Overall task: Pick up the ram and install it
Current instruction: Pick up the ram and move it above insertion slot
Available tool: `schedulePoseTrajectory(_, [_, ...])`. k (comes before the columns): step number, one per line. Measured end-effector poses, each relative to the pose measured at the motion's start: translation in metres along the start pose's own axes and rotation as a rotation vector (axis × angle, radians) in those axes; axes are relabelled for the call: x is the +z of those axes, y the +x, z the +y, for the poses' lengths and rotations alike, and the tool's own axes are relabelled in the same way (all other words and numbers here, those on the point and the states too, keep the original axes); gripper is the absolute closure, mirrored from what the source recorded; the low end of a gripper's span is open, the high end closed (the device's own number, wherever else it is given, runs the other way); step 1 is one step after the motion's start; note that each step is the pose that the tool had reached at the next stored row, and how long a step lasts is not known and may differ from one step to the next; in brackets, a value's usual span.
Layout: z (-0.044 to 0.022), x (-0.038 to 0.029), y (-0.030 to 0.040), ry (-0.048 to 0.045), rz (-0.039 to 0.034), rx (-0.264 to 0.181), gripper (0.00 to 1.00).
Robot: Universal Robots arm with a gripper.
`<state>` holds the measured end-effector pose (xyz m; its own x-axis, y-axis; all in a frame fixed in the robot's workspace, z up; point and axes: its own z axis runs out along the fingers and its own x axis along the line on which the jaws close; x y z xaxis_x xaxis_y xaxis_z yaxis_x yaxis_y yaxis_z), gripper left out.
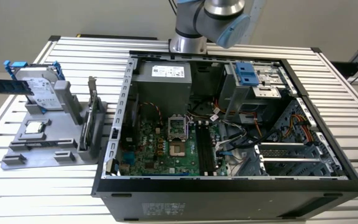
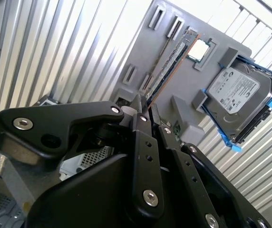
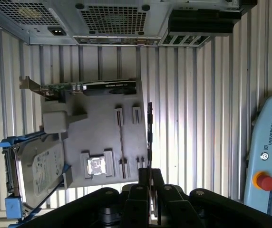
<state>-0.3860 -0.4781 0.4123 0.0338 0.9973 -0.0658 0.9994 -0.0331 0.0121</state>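
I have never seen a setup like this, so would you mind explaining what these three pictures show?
This is one robot arm at a slatted metal table. The exterior view looks on from off the arm: an open computer case and, at that view's left, a grey holder carrying a hard drive, an expansion card and a processor chip. Both wrist views ride on the arm and look along its gripper, which is shut on the ram, a thin stick held in the air near the holder.

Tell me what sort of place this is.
Likely a robotics lab bench for computer assembly: an open computer case on a slatted metal table, a grey parts fixture holding a hard drive, and a robot arm.
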Motion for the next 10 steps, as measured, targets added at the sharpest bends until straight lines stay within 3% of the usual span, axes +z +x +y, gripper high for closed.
schedulePoseTrajectory(10, [0.0022, -0.0012, 0.0, 0.0001, 0.0, 0.0, 1.0])
